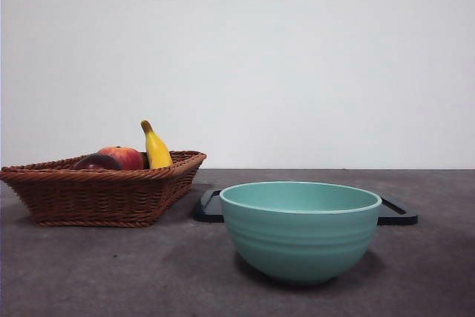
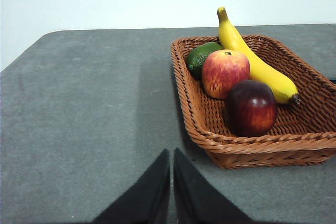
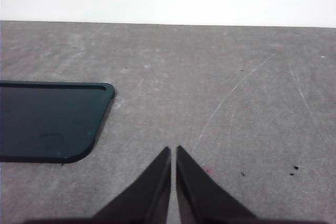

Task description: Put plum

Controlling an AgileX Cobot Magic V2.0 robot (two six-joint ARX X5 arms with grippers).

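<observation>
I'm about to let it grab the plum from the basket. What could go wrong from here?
The plum touches the peach and the banana, so closing fingers may nudge or pinch those instead.
It sits near the basket rim; a low approach by the left pincer could catch the wicker and drag the basket.
Glossy and round, the plum may slip from the narrow tips.

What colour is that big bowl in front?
The bowl is pale teal, a plain blue-green with faint ridges around its side. It shows best in the front view.
</observation>
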